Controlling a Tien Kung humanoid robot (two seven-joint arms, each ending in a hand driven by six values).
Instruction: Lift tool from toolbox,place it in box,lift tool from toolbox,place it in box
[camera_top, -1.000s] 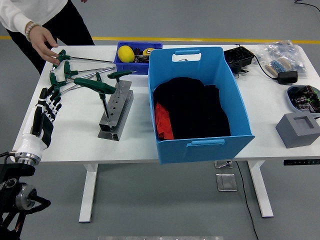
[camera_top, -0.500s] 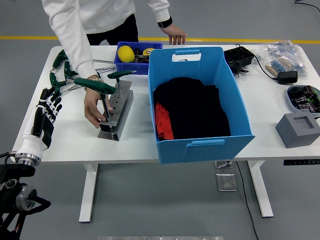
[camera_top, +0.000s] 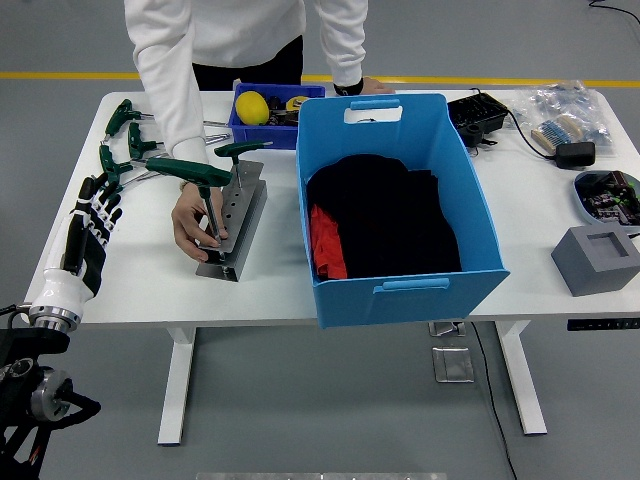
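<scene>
In the head view, the robot's left hand (camera_top: 92, 222) rested over the table's (camera_top: 140, 285) near-left corner with its fingers straight and loosely spread, gripping nothing; the right hand was nowhere in the picture. The metal tool stand (camera_top: 236, 222) sat left of the big blue box (camera_top: 400, 275), with one green T-handle wrench (camera_top: 188, 172) standing in its near end and a second T-handle wrench (camera_top: 240, 150) at its far end. More loose wrenches (camera_top: 124, 135) lay flat on the far-left part of the table. A person at the far side leaned in, one hand (camera_top: 193, 225) pressed against the near end of the stand beside the upright wrench's shaft, the other resting on the table behind the box. The box held dark cloth and something red, and I could see no tool inside it, so by my reading no placing had been done yet. The risk I saw was the person's hand sitting right where the robot would need to reach: a reach toward the near wrench could strike it. The long handle overhung the stand too, so an off-centre grasp might tip the wrench or drag the stand along
</scene>
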